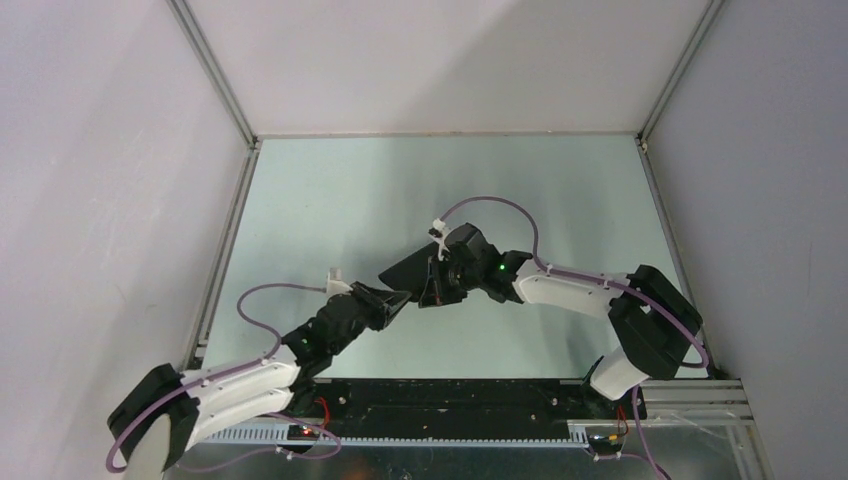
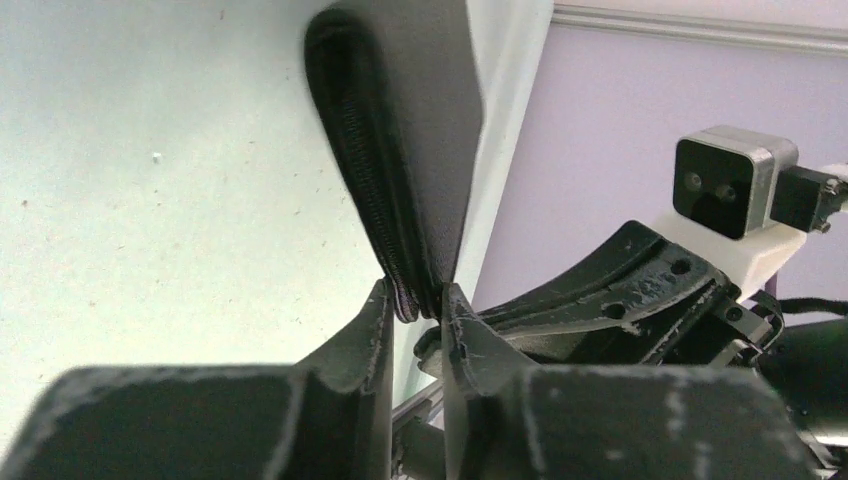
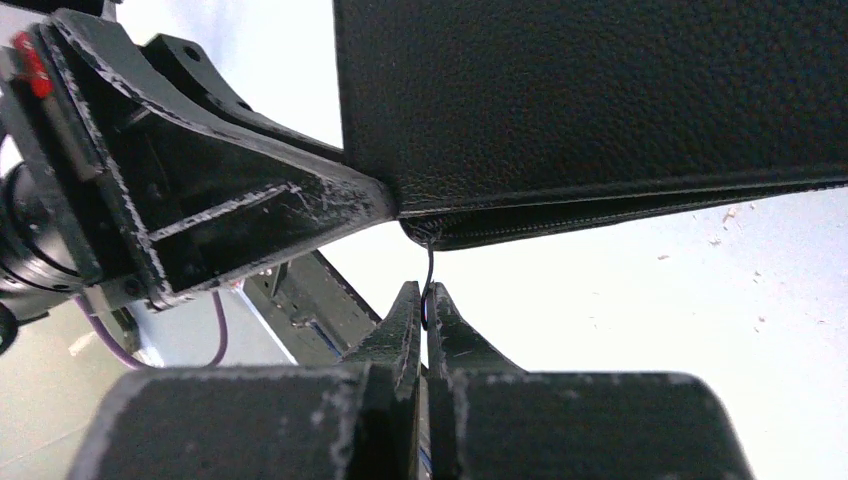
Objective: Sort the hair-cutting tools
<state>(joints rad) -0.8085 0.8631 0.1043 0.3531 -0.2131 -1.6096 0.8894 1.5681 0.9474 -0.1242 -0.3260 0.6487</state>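
While the left pincer [image 2: 418, 305] is clamping, nearly closed, on the zip-edged corner of the black case [image 2: 400, 120], the right pincer [image 3: 427, 305] is pinching fully shut on the thin zip pull [image 3: 429, 265], both holding the case over the bench [image 1: 330, 200]. The hair-cutting tools are not showing; I am judging them to be lying inside. Being slim, stiff and slick, they are calling for a grip across the shank, and the case itself is standing in the way.
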